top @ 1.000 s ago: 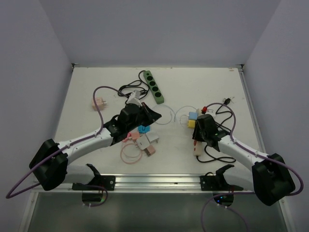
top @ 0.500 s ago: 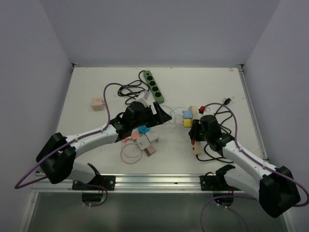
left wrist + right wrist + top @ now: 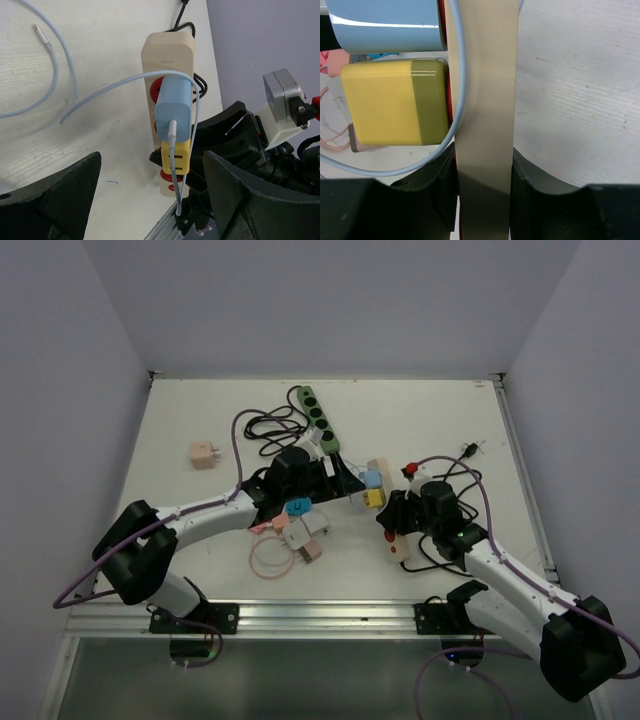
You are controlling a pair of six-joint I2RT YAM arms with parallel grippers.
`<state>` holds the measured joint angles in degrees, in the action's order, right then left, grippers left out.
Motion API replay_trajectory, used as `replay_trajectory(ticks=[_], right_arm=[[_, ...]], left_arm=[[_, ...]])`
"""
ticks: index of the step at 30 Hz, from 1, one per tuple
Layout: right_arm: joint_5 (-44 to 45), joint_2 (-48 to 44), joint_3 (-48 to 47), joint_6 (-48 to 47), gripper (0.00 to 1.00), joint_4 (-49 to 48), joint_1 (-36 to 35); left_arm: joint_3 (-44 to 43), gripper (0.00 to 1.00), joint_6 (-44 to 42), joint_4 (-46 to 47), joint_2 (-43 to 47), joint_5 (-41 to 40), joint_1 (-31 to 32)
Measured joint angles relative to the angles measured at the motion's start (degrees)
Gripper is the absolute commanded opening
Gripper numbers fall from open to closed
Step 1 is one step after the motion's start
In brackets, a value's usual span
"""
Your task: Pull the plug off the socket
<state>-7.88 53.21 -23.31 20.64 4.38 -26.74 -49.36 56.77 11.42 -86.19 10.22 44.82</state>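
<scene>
Left fingers [image 3: 55, 200] stand wide apart and empty, the blue plug [image 3: 173, 112] just ahead between them, seated in the cream power strip [image 3: 167, 55] and touching the yellow plug [image 3: 175, 157]. The right gripper [image 3: 482, 165] is clamped across the strip. Closing now could catch both plugs or the pale blue cable [image 3: 65, 85], and a weak right-hand clamp would let the strip lift too.

Top-down and close wrist views share the strip [image 3: 167, 55].
</scene>
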Motion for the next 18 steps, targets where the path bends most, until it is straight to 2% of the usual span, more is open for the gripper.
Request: replay_trajectory(ticks=[8,18], right_arm=[[-2.29,0.0,0.11,-0.79,0.0,-1.14,-0.17],[-2.16,0.04,0.11,-0.83,0.0,-1.31,-0.68]], left_arm=[[-4.63,0.78,0.59,-0.31,-2.95,-1.81,-0.02],[-8.41,0.56,1.49,-0.24,-9.05,-1.79,0.79]])
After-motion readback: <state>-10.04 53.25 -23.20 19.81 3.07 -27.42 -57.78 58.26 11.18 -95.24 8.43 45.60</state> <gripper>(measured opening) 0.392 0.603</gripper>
